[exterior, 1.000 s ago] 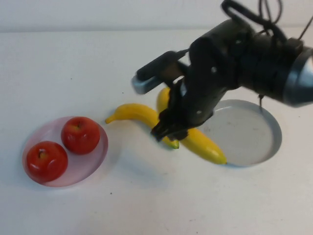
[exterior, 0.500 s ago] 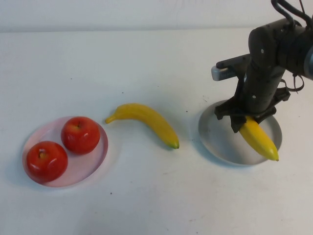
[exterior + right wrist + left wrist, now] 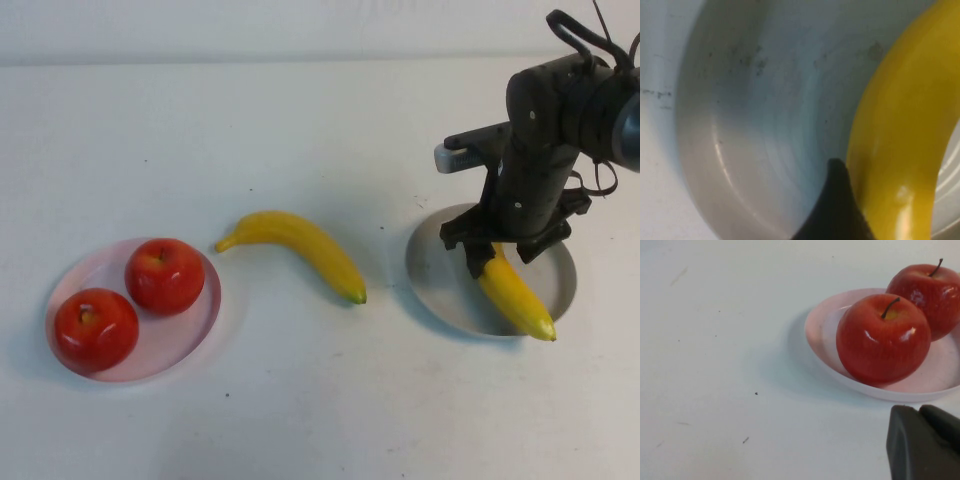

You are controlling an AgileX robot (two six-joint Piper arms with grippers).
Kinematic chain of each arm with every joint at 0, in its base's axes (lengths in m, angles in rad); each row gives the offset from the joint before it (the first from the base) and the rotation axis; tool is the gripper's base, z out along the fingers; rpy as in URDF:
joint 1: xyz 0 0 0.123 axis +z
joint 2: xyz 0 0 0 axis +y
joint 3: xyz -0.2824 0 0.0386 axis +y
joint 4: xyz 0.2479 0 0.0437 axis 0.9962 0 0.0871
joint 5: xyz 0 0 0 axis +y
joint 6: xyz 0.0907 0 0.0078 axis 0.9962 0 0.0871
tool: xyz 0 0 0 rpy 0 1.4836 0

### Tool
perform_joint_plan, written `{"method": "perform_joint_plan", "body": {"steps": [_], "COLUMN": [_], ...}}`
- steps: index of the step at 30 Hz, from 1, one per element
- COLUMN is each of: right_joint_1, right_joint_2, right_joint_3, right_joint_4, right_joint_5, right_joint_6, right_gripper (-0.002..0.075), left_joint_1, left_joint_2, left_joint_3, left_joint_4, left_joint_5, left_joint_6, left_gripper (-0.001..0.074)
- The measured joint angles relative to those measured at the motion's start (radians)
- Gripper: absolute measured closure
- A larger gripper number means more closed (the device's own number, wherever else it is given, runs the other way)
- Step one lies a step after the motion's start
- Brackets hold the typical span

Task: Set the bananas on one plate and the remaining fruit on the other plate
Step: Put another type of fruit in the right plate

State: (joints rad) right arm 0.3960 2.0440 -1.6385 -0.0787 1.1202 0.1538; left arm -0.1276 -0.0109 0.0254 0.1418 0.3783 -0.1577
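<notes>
My right gripper (image 3: 497, 258) hangs over the grey plate (image 3: 440, 270) and is open around one banana (image 3: 515, 295), whose lower tip reaches over the plate's near right rim. In the right wrist view the banana (image 3: 905, 125) lies against one dark finger (image 3: 835, 210) above the plate's floor (image 3: 765, 100). The second banana (image 3: 300, 250) lies on the table between the plates. Two red apples (image 3: 165, 275) (image 3: 95, 328) sit on the pink plate (image 3: 205, 300). My left gripper (image 3: 919, 412) is shut and empty, near the pink plate (image 3: 820, 335) with its apples (image 3: 882, 337) (image 3: 935, 290); it is out of the high view.
The white table (image 3: 300, 400) carries only the two plates and the fruit. The loose banana lies about midway between the pink plate at the left and the grey plate at the right.
My right gripper carried the banana from beside the other banana rightward to over the grey plate, then lowered it so its tip sits lower on the plate. The left arm has not moved.
</notes>
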Motion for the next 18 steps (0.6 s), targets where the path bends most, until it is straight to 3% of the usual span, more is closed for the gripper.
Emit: {"method": "perform_joint_plan", "body": {"steps": [3,7,13,18], "right_joint_1": [0.013,0.063,0.176,0.230], "right_joint_2": [-0.035,-0.075,-0.030,0.100], "right_joint_3": [-0.005,-0.062,-0.179,-0.299], "right_joint_4": [-0.017,-0.011,0.190,0.250], "right_joint_5": [0.000,-0.026,-0.201,-0.289], "right_joint_6": [-0.012,-0.162,-0.502,-0.592], "right_gripper": [0.0260,0.0286,0.0298,0.0299], "left_joint_1": [0.000,0.000,0.000,0.000], "left_joint_2": [0.000,0.000,0.000,0.000], "left_joint_3": [0.000,0.000,0.000,0.000], "left_joint_4": [0.000,0.000,0.000,0.000], "left_joint_5": [0.000,0.000,0.000,0.000], "left_joint_6": [0.000,0.000,0.000,0.000], "left_gripper": [0.0734,0.0734,0.0734,0.0734]}}
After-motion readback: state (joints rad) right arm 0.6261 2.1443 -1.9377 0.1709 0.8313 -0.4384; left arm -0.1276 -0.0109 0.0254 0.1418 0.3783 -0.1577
